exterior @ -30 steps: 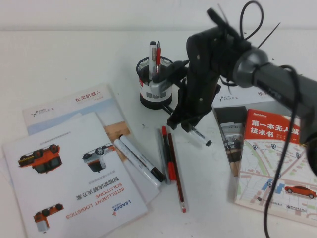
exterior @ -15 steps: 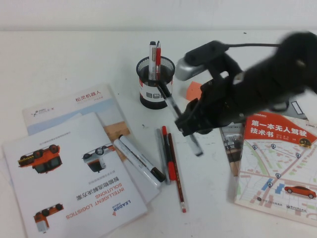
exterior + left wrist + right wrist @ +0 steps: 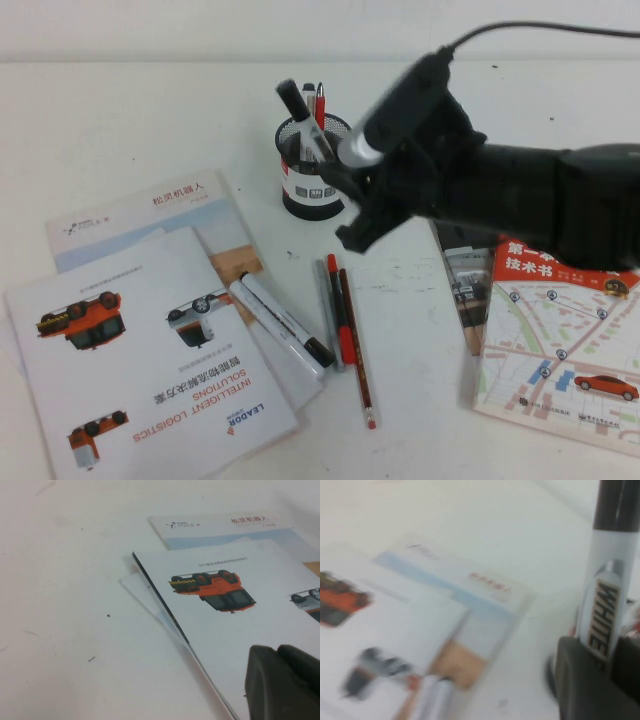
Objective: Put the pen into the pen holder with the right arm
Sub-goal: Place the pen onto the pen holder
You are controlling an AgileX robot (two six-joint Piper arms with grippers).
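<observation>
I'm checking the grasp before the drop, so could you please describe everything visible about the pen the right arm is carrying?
The pen is a slim white marker with a black cap and dark lettering reading "WHITE" along its barrel. It looks like smooth plastic. The right gripper is shut on its lower barrel, holding it tilted, cap end uppermost and leaning to the robot's left, over the rim of the black mesh pen holder. Its lower end is hidden by the gripper. The left gripper sits short of the brochures, away from it.

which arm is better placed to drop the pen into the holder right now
Right. The right gripper is shut on the pen, holding it tilted at the pen holder, cap end up. The left gripper is off to the side, holding nothing visible.
</observation>
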